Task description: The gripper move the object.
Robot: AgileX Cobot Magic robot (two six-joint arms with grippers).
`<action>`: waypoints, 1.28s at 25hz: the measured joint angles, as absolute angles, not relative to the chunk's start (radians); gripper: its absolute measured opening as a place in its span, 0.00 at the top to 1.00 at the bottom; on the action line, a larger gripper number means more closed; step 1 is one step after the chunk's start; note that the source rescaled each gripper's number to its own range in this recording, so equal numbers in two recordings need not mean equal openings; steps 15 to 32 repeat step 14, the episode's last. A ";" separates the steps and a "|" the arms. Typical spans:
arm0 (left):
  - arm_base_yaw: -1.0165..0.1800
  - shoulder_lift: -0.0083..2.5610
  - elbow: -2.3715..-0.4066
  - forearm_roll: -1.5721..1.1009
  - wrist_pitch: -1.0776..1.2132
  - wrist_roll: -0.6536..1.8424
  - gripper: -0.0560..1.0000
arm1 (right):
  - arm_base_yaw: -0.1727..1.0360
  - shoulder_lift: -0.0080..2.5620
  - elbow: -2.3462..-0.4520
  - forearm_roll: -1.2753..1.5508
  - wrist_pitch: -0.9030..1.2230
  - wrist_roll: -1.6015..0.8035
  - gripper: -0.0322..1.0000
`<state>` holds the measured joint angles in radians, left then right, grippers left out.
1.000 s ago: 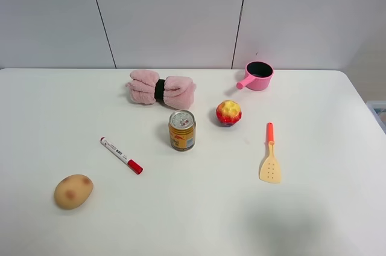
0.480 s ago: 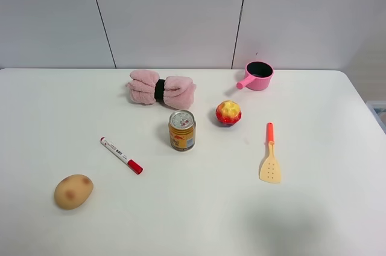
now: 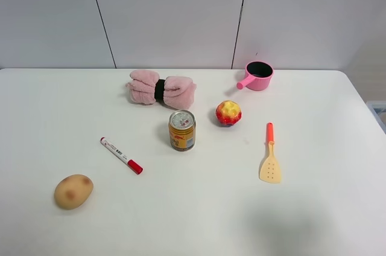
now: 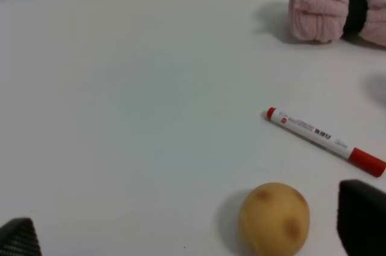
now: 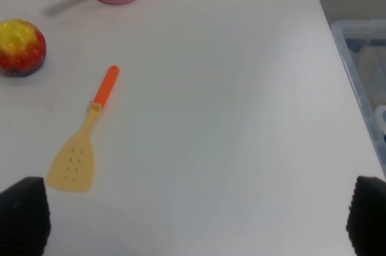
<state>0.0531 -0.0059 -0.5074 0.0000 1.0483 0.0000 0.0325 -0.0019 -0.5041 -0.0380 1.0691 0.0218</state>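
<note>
Untouched — toy fruit [image 3: 228,113] beside can [image 3: 181,130].

The surface [image 3: 313,208] is plain white. The toy fruit [image 3: 228,112] is red with a yellow top. The saucepan [image 3: 258,75] is pink, the rolled towel [image 3: 160,89] pink with a black band. The can [image 3: 181,130] is gold-orange with a silver lid. The spatula [image 3: 270,154] is pale yellow with an orange handle, the marker [image 3: 121,155] white with a red cap, and the potato [image 3: 73,191] tan with brown spots.
</note>
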 joint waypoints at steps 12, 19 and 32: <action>0.053 -0.006 -0.507 0.000 1.048 0.000 0.01 | 0.032 -0.002 -0.504 -0.038 1.069 0.022 0.00; 0.053 -0.006 -0.507 0.000 1.048 0.000 0.01 | 0.032 -0.002 -0.504 -0.038 1.069 0.022 0.00; 0.053 -0.006 -0.507 0.000 1.048 0.000 0.01 | 0.032 -0.002 -0.504 -0.038 1.069 0.022 0.00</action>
